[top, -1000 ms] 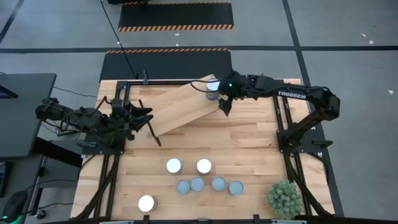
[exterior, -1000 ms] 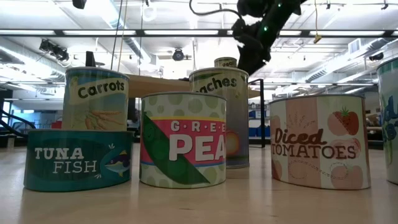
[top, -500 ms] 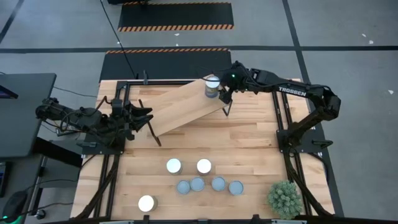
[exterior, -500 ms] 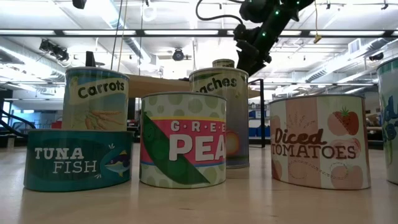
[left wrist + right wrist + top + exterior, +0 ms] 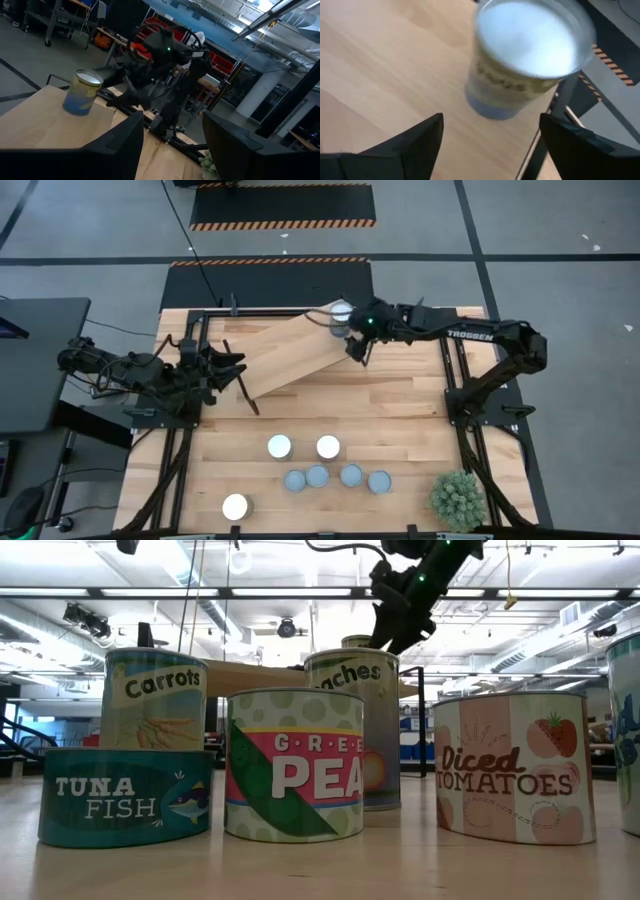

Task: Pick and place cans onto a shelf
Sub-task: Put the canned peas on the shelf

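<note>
One can (image 5: 530, 50) with a bright white top stands upright on its base on the light wooden shelf (image 5: 290, 350), at its far right corner (image 5: 340, 311). It also shows in the low view (image 5: 358, 641) and the left wrist view (image 5: 82, 92). My right gripper (image 5: 490, 150) is open just beside this can on its right, above the shelf (image 5: 353, 340), and touches nothing. My left gripper (image 5: 238, 375) is open and empty at the shelf's left end. Several more cans stand on the table near its front: white tops (image 5: 279, 446) and blue-grey tops (image 5: 317, 475).
In the low view the front cans stand close together: Carrots (image 5: 155, 700) behind Tuna Fish (image 5: 125, 810), Green Peas (image 5: 295, 765), Peaches (image 5: 352, 730), Diced Tomatoes (image 5: 515, 768). A green spiky plant (image 5: 457, 498) stands at the front right corner. Bare tabletop (image 5: 400, 405) lies between shelf and cans.
My right gripper has shifted a little beside the can on the shelf, first away toward the table's right, then back toward it. The can has stayed upright at the shelf's far right corner.
</note>
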`<state>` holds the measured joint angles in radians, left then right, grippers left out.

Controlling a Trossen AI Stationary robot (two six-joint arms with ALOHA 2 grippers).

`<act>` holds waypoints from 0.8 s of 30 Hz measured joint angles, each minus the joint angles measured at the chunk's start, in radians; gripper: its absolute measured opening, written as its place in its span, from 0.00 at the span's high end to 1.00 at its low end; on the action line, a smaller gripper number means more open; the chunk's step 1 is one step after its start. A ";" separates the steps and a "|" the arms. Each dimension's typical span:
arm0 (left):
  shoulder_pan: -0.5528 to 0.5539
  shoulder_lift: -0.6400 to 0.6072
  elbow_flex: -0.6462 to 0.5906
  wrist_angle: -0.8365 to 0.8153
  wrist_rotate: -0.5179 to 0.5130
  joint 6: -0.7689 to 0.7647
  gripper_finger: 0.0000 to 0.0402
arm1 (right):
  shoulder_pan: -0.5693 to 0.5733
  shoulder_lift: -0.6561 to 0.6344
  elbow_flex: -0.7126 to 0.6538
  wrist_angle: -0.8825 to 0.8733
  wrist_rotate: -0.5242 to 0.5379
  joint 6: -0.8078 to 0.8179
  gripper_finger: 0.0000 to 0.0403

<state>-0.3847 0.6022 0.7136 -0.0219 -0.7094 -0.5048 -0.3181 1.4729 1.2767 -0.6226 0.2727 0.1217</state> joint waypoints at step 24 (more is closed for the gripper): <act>0.000 0.000 0.000 -0.004 0.000 -0.001 0.48 | 0.037 0.098 -0.005 0.086 -0.016 0.084 0.56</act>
<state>-0.3847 0.6022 0.7136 -0.0261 -0.7094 -0.5057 -0.2813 1.5707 1.2716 -0.5371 0.2566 0.2054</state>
